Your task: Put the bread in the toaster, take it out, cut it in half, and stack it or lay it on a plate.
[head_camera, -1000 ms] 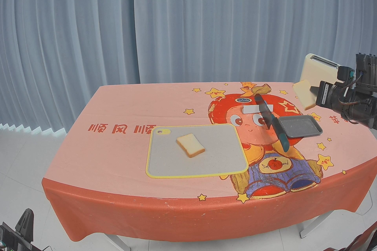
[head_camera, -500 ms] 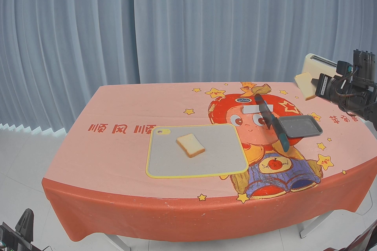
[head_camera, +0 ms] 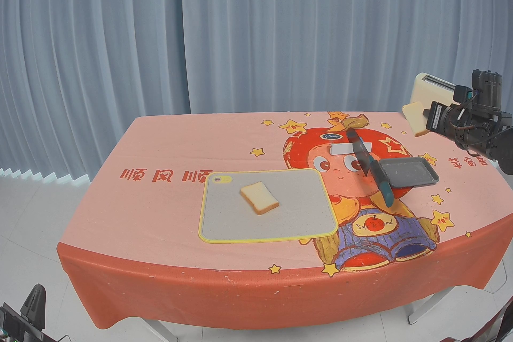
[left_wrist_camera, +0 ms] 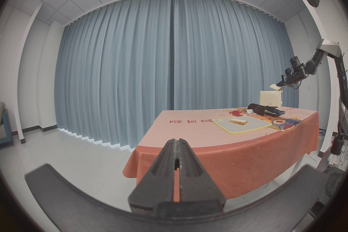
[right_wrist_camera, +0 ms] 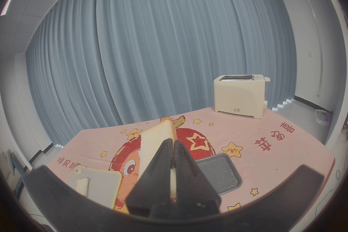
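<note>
Bread slice (head_camera: 416,118): pinched in my right claw (head_camera: 426,119), in the air over the counter's (head_camera: 160,199) 2 o'clock corner, at 7 o'clock of the toaster (head_camera: 430,90).
Left claw (left_wrist_camera: 176,147): mine, pressed together, held low off the counter's 7 o'clock corner.
Second slice (head_camera: 259,197): flat on the cutting board (head_camera: 299,217), near the counter's middle.
Knife (head_camera: 370,165): at 3 o'clock of the board, just beside the grey tray (head_camera: 411,172).

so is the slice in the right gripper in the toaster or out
Out. The right gripper holds the slice in the air, apart from the toaster, whose top slot looks empty.
</note>
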